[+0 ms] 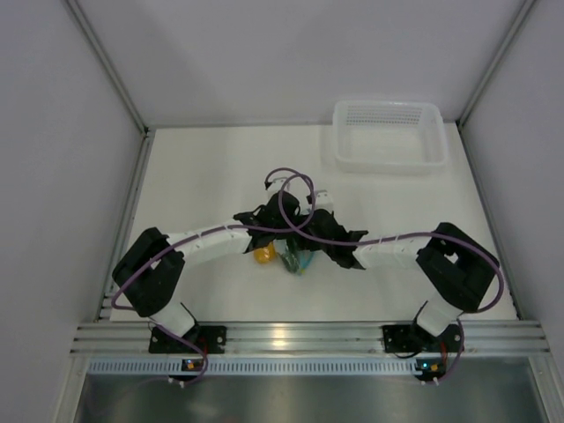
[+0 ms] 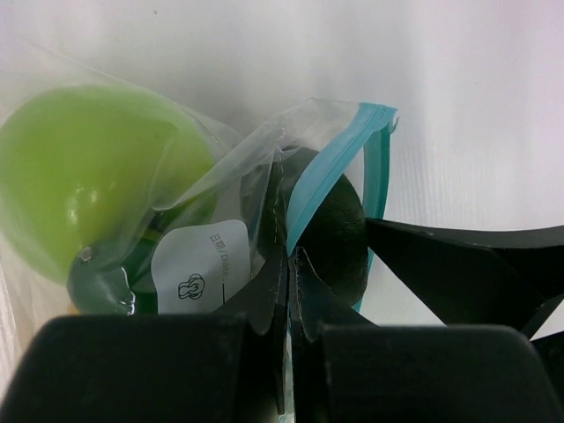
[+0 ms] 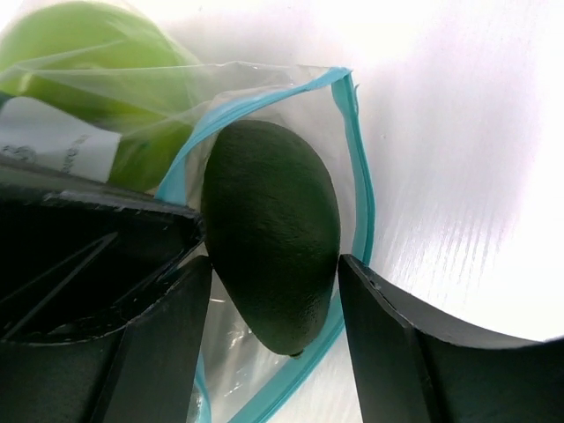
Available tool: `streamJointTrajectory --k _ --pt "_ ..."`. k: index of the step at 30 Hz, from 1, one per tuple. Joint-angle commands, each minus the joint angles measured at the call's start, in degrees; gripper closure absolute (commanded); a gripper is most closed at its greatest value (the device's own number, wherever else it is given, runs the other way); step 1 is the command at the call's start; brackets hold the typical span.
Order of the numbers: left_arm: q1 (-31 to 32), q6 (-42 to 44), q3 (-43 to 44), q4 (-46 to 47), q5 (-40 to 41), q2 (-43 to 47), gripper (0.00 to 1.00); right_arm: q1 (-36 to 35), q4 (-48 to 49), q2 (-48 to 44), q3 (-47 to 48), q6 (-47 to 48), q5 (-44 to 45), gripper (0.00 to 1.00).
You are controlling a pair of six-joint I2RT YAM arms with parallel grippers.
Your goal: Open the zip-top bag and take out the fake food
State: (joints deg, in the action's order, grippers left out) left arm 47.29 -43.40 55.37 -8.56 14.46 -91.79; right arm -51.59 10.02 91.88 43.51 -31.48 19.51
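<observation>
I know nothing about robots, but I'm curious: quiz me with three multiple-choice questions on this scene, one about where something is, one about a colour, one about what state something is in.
1. Where does the white plastic mesh basket stand?
A. at the far right of the table
B. near left, beside an arm's base
C. between the two grippers

2. What colour is the zip strip on the small clear plastic bag?
A. red
B. light blue
C. yellow

3. What is the left gripper doing?
A. standing wide open over bare table
B. shut on the bag's edge at the zip strip
C. shut on the basket's rim

Answers: 1 A, the overhead view shows it in the far right corner; 2 B, both wrist views show the blue strip; 3 B, its fingertips meet with the film pinched between them.
</observation>
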Motion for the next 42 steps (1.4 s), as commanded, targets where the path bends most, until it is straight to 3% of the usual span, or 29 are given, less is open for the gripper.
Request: streamJointTrajectory --k 1,8,16,20,23,35,42 --pt "0.8 -0.5 -0.9 3.5 -3.8 -0.1 1.0 1.1 6.4 3.5 5.2 2.0 0.0 0.39" --pt "0.8 -0.4 -1.3 4.3 -5.6 -0.2 1.0 2.4 8.3 8.4 6.7 3.1 -0.5 0.32" --pt "0.8 0.0 -1.2 4.3 -5.5 -0.3 1.0 2.8 9.1 9.1 8.3 5.5 -0.6 0.39" --pt "0.7 -0.1 -1.4 4.4 -4.6 -0.2 1.0 2.9 8.8 8.7 8.8 6.7 -0.8 0.57" --pt "0.5 -1.1 -2.0 4.4 -3.0 0.3 1.0 2.8 8.4 7.1 7.7 7.1 -1.4 0.62" --pt "0.1 -5.1 -2.8 4.4 6.5 5.8 1.0 2.5 -0.8 -9.5 -0.2 8.7 -1.2 0.66" --pt "-0.3 -5.7 -2.4 4.4 8.0 7.9 1.0 3.2 -9.8 -20.1 1.1 12.0 0.9 0.66"
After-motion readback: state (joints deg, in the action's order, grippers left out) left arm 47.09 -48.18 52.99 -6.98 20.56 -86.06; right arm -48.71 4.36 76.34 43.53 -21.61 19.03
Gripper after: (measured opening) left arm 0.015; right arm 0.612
